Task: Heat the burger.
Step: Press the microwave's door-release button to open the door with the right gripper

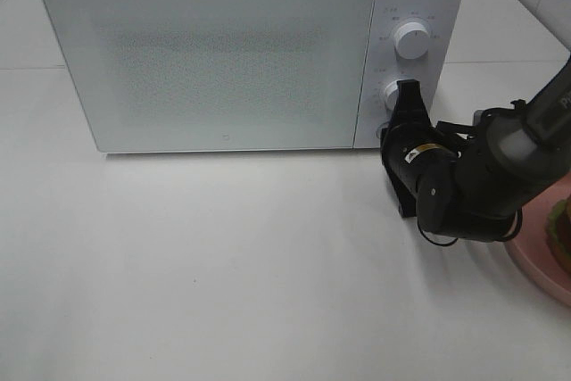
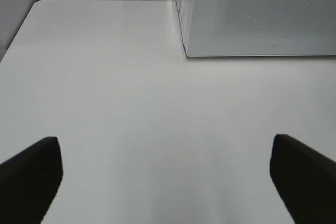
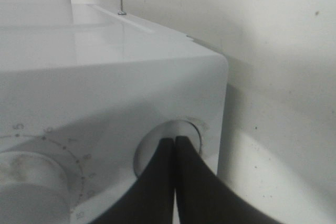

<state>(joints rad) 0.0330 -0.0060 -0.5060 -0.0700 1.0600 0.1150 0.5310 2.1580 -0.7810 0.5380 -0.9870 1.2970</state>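
At the far right edge of the high view, the burger shows only as a green-brown sliver on its pink plate. The white microwave stands at the back with its door closed. My right gripper is shut, and its tips press into a round recessed button on the control panel, just beside the lower knob. My left gripper is open over bare table with nothing between its fingers. It faces the microwave's left front corner and does not show in the high view.
The microwave's panel carries an upper knob and a lower knob. The right arm lies between the microwave and the plate. White table stretches in front of the microwave.
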